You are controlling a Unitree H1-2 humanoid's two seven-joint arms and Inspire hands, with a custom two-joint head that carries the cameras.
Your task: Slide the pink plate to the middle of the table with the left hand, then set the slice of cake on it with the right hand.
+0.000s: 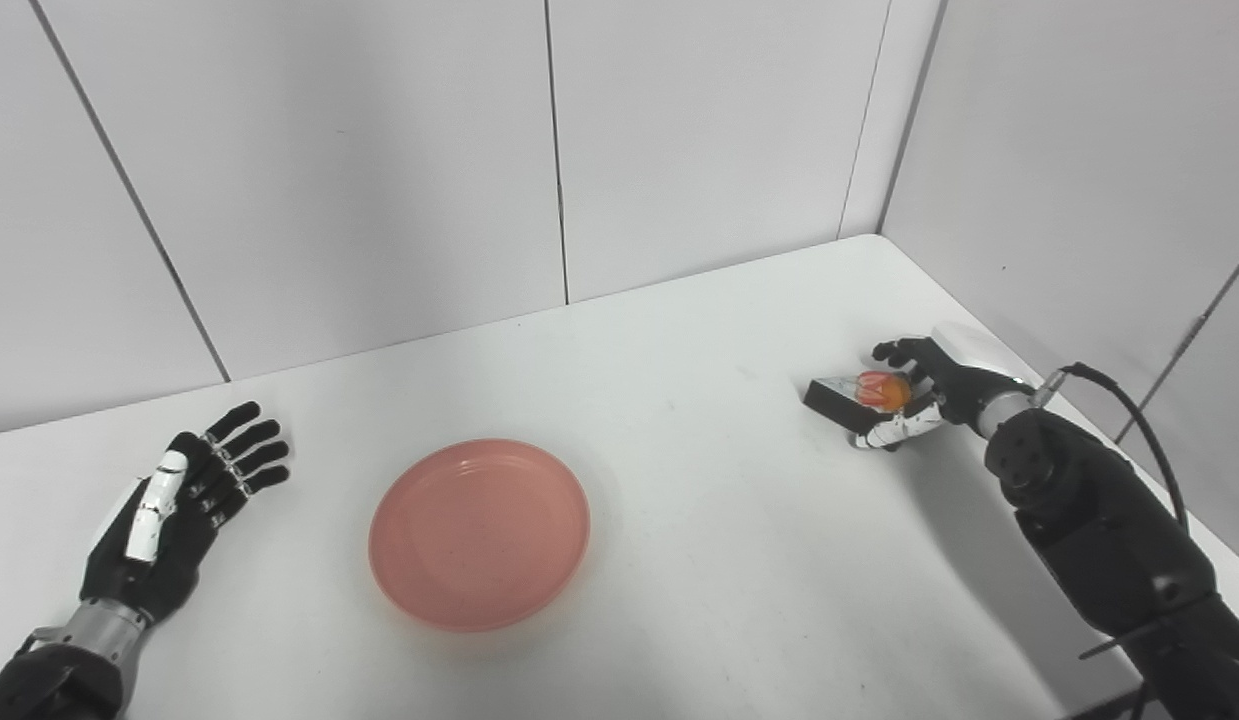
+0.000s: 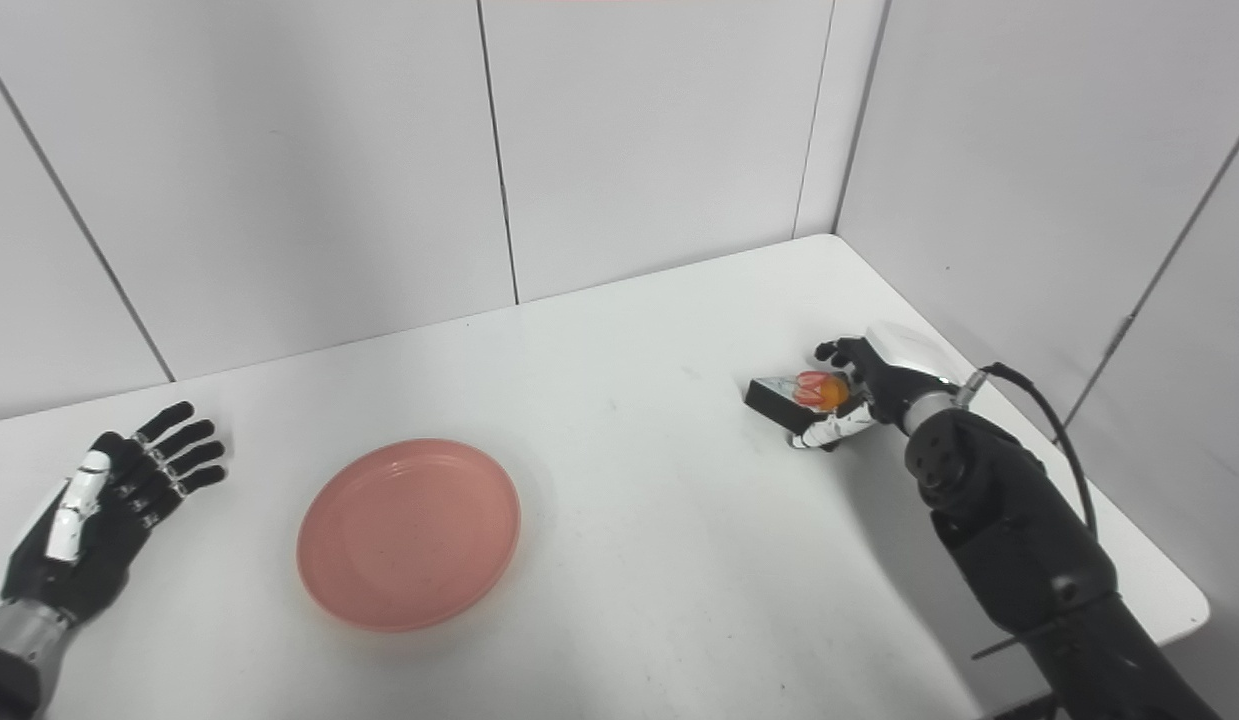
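The pink plate (image 1: 479, 533) lies flat on the white table (image 1: 679, 480), left of the middle, with nothing on it. My left hand (image 1: 184, 500) rests open on the table to the plate's left, fingers spread, a gap between it and the rim. At the right side a dark slice of cake (image 1: 851, 397) with red and orange fruit on top sits at my right hand (image 1: 924, 395). That hand's fingers are open around the slice's near end, low over the table. Whether the slice touches the table I cannot tell.
Grey wall panels close off the back and right of the table. The table's right edge (image 2: 1169, 590) runs just beyond my right forearm (image 2: 1019, 540). A black cable (image 2: 1054, 420) loops up from the wrist.
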